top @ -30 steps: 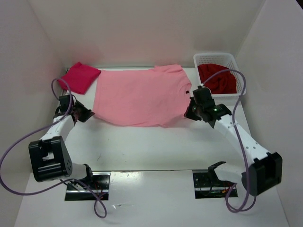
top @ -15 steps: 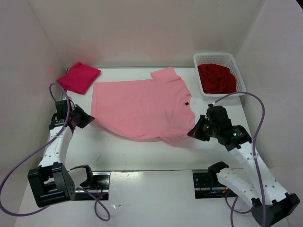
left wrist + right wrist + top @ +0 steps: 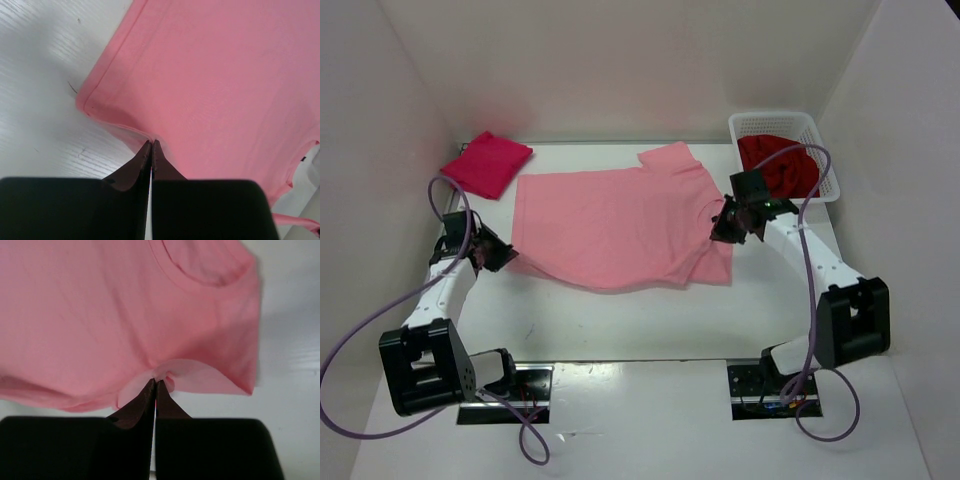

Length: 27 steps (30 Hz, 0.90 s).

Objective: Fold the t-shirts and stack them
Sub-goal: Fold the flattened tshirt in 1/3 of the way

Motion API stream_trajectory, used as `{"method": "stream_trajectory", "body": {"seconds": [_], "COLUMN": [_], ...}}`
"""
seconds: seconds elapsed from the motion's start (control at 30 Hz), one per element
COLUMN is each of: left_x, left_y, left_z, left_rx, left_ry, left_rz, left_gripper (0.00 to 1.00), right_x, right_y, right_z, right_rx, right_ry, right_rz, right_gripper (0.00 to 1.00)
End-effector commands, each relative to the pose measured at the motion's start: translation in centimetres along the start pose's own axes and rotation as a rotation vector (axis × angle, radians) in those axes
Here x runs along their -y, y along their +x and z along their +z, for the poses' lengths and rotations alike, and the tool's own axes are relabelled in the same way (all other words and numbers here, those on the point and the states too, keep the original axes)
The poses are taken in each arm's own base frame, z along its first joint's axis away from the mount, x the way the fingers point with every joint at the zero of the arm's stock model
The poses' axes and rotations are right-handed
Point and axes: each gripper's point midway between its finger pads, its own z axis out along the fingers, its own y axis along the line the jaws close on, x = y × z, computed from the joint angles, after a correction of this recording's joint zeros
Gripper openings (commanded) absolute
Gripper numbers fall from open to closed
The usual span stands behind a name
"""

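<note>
Top external camera high behind the arm bases [image 3: 505,385] at bottom of frame, looking down across the white table [image 3: 620,320] to the far wall, both wrist cameras close and low, facing the light pink t-shirt [image 3: 610,220], seen in all three views.

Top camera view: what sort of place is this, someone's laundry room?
Probably a robotics test booth, not a home: plain white walls enclose a white table, left arm and right arm are bolted at its edge, holding a pink t-shirt.

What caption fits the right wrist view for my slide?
Right end effector shut on the light pink t-shirt, pinching a fold over the white table.
</note>
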Motion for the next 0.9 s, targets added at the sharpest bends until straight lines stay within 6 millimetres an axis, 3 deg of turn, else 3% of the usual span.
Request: {"method": "stream_trajectory", "body": {"seconds": [0.0, 0.1, 0.33, 0.57, 0.63, 0.87], "left_x": [0.4, 0.4, 1.6, 1.5, 2.3, 2.6], "left_y": [-2.0, -2.4, -4.3, -4.8, -6.0, -7.2], "left_z": [0.8, 1.7, 3.0, 5.9, 6.2, 8.1], "left_rx": [0.067, 0.072, 0.101, 0.066, 0.089, 0.084], "left_ry": [-0.006, -0.014, 0.012, -0.004, 0.015, -0.002], "left_rz": [-0.009, -0.027, -0.031, -0.038, -0.032, -0.035], "left_gripper": [0.02, 0.02, 0.03, 0.05, 0.06, 0.07], "right_x": [-2.6, -2.8, -2.8, -3.0, -3.0, -1.9], "right_y": [-7.3, -9.4, -13.1, -14.8, -14.9, -15.1], "right_z": [-0.5, -0.1, 3.8, 6.0, 6.4, 8.5], "right_rx": [0.185, 0.208, 0.222, 0.229, 0.226, 0.222], "right_ry": [-0.059, -0.046, -0.005, 0.031, 0.033, 0.093], "right_rz": [-0.046, -0.049, -0.05, -0.067, -0.067, -0.063], "right_gripper": [0.0, 0.0, 0.0, 0.0, 0.0, 0.0]}}
